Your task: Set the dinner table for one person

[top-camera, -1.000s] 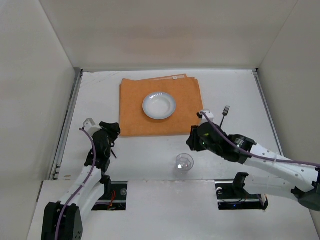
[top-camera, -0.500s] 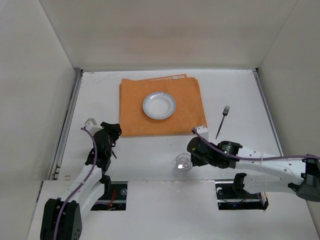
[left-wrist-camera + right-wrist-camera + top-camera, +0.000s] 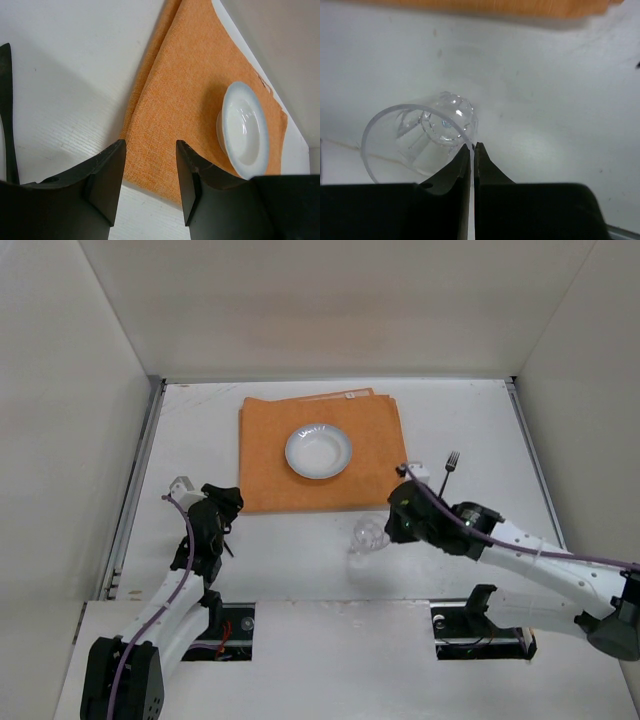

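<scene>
On the white dinner table (image 3: 480, 420) lies an orange placemat (image 3: 270, 470) (image 3: 190, 100) with a white bowl (image 3: 318, 450) (image 3: 245, 130) on it. A clear glass (image 3: 368, 535) (image 3: 420, 135) hangs tilted just in front of the placemat's near edge. My right gripper (image 3: 393, 530) (image 3: 472, 146) is shut on the glass's rim, pinching the wall. A fork (image 3: 447, 472) lies to the right of the placemat. My left gripper (image 3: 225, 502) (image 3: 150, 150) stands part open and empty over the placemat's near left corner.
A thin dark utensil (image 3: 6, 110) lies on the table just right of my left arm. White walls close the table in at the back and both sides. The arm bases sit at the near edge.
My right gripper has shut on the glass's rim and carried the glass from near the front edge toward the placemat. The left arm has stayed where it was.
</scene>
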{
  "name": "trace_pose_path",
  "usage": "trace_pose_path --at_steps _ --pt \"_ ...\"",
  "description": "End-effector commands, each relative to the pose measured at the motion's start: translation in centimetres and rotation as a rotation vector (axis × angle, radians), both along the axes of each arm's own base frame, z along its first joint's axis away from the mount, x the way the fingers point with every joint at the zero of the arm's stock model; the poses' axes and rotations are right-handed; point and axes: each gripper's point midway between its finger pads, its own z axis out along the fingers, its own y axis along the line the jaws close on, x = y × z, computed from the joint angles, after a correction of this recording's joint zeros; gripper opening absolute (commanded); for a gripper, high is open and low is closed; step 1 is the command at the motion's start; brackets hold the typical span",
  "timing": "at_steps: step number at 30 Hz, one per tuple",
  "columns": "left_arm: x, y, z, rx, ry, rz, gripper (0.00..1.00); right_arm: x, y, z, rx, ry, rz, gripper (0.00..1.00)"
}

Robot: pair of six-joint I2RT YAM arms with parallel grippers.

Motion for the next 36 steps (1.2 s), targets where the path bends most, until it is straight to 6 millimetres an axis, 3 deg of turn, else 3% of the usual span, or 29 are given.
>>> trace_pose_path --at_steps 1,5,10,12,16,23,31,36 --pt "0.7 -0.2 2.0 -0.002 -0.070 -0.002 0.42 5.9 0.0 6.5 0.094 -0.178 -0.042 0.06" --pt "0.7 -0.2 2.0 0.001 -0.067 -0.004 0.42 14.6 -1.5 8.3 0.096 -0.224 -0.140 0.07" --pt "0.7 -0.5 1.5 0.001 -0.051 -0.016 0.42 25.5 -2.4 7.1 0.071 -0.203 -0.245 0.08" --pt "0.7 -0.7 1.3 0.002 -0.046 -0.022 0.42 28.9 -2.5 6.0 0.058 -0.180 -0.270 0.07" --pt "0.7 -0.8 1.3 0.005 -0.046 -0.024 0.42 33.8 -3.4 4.0 0.039 -0.146 -0.325 0.07" --pt "0.4 -1.5 2.1 0.013 -0.074 -0.043 0.42 38.2 -4.6 3.1 0.012 -0.147 -0.381 0.08" --pt "0.7 -1.9 1.8 0.020 -0.056 -0.055 0.42 38.8 -4.9 -0.2 -0.065 -0.087 -0.379 0.09" --pt "0.6 -2.0 2.1 0.023 -0.067 -0.059 0.42 39.5 -4.7 -0.9 -0.068 -0.078 -0.379 0.13"
